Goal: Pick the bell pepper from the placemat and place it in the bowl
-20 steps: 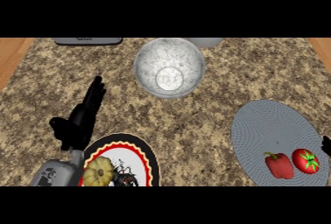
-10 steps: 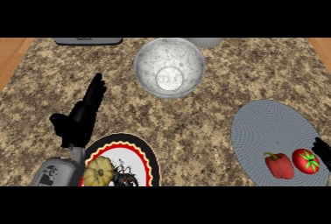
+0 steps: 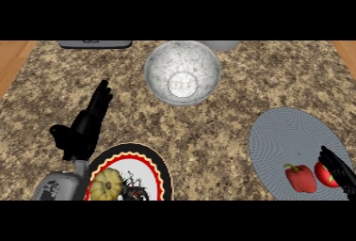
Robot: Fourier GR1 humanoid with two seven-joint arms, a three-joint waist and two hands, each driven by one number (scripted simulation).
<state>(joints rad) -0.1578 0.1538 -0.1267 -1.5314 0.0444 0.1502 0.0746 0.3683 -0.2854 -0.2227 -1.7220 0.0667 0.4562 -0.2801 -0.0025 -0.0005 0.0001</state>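
From the head view, the red bell pepper lay on the round grey placemat, long axis roughly upright in frame, left of a red tomato. The right hand, fingers straight, reached over that tomato, nearest the pepper. The open left hand rested well apart. The speckled grey bowl sat near the top centre.

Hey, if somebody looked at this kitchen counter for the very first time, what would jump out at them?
Probably the red bell pepper beside a tomato on the round grey placemat at the right, with the right hand at the edge next to them. Then the speckled bowl near the top centre. At lower left, a black, red and yellow plate holds a small yellow squash, with the left hand open above it.
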